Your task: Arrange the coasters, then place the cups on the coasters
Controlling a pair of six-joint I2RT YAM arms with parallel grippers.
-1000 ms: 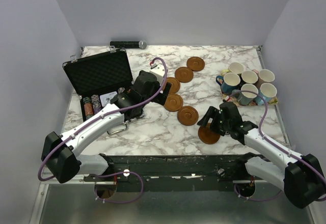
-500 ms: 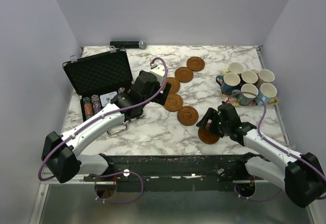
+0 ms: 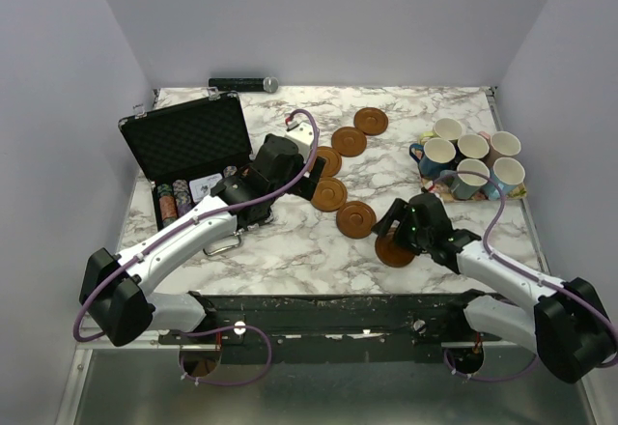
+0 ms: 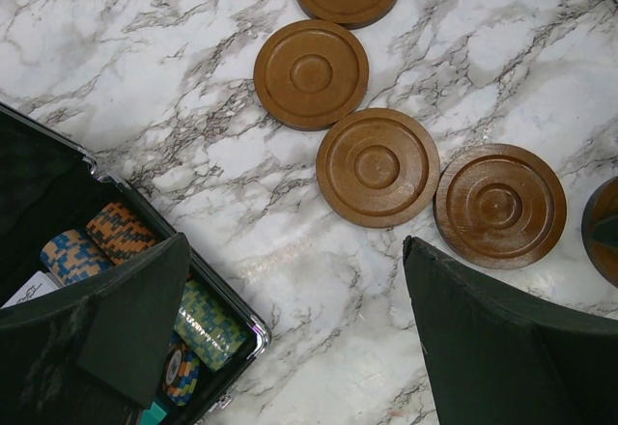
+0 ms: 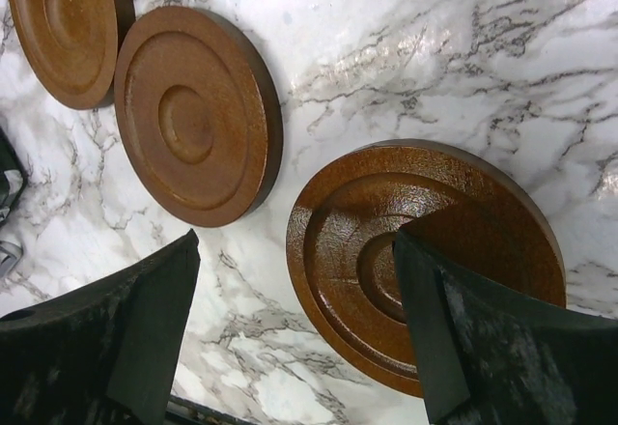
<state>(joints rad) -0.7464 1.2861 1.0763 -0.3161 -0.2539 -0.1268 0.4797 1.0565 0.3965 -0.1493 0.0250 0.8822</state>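
Creeping leftward over the past second, the right fingers [image 5: 463, 348] are now hanging over the nearest coaster [image 5: 343, 237], while the left arm is sitting just where it was. I am seeing both pairs spread wide and carrying nothing. One right tip is covering that coaster's right side and the other is over bare tabletop [image 5: 386, 48] to its left, and I cannot tell whether either is touching. The left fingers [image 4: 126, 319] are hovering open beside the upper run of coasters [image 3: 349, 141], next to the open chip case [image 3: 183, 140]. Six coasters are lying flat in a loose curved line down the middle of the tabletop, the nearest one sitting just beside its neighbour [image 5: 188, 116] but a little out of line. The cups [image 3: 473, 147] are waiting bunched together at the right edge, well apart from the row, none yet on a coaster. I am judging that I am still arranging. To do this well, I am planning to centre the fingers so the disc's rim is lying between them and come down until the tips are nearly on the marble. Then I am closing gently on the edge rather than the flat face and shifting the disc without nudging its neighbour, leaving room for each mug's handle.
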